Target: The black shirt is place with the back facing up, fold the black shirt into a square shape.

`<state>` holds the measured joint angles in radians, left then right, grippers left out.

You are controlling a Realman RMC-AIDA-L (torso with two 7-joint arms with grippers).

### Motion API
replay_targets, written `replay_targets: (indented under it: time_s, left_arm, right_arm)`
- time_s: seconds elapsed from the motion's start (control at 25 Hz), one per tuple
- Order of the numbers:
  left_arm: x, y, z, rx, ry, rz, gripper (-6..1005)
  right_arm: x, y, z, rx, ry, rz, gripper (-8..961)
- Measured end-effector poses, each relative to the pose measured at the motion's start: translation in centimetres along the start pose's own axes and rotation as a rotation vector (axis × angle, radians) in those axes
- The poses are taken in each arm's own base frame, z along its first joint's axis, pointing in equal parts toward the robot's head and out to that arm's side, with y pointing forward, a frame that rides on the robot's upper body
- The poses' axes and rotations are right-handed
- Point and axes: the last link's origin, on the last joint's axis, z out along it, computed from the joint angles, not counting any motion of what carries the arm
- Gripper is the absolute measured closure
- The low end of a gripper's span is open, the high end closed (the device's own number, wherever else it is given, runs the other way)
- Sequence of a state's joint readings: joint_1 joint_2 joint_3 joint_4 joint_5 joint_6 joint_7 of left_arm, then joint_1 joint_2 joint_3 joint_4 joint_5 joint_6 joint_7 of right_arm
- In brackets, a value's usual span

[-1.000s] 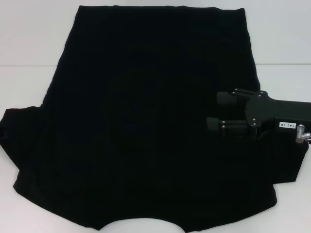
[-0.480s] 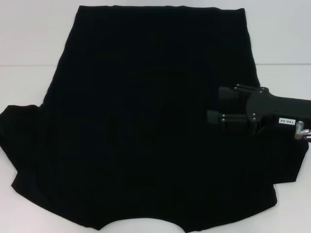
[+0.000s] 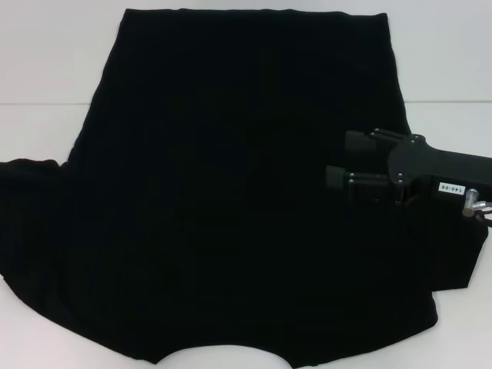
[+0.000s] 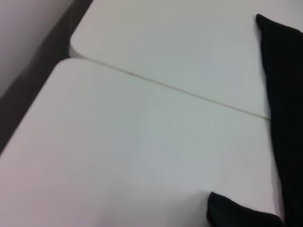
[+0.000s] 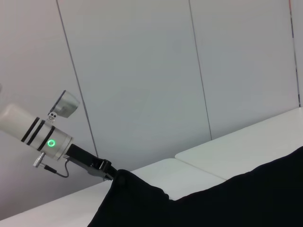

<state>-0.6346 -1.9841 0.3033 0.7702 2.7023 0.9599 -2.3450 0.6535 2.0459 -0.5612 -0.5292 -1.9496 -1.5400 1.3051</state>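
Black shirt (image 3: 231,200) lies spread on the white table (image 3: 46,69), plain side up, collar curve at the near edge, hem at the far edge. No lettering visible on the shirt.

Right gripper (image 3: 342,160) comes in from the robot's right side, over the shirt's right part, approx mid-depth, pointing toward the middle. Its two fingers (image 3: 357,143) are apart w/ a gap between them, nothing held; can't tell if they touch the cloth.

Left side of the shirt: the sleeve area reaches the pic edge. In the right wrist view the left gripper (image 5: 111,176) sits at that far sleeve, where the cloth is bunched up in a raised peak right at its tip. Jaws closed on the cloth.

Left wrist view: table seam (image 4: 180,92) and shirt edge (image 4: 284,94) only.
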Motion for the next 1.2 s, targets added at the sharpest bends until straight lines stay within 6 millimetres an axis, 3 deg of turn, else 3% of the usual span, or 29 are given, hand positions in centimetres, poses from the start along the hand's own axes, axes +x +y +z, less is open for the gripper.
replay_targets:
  time_s: [0.48,0.88,1.2]
  left_arm:
    - [0.3,1.0,0.2,-0.054,0.017,-0.019,970]
    - [0.9,6.7,-0.7,-0.374,-0.026,0.02,969]
    - [0.9,10.8,0.1,-0.467,-0.05,0.12,969]
  right_arm:
    - [0.2,0.2,0.1,-0.003,-0.004,0.014,132]
    - [0.6,0.3,-0.2,0.0,-0.005,0.025,139]
    - [0.8,0.4,-0.4,-0.001,-0.005,0.03,145]
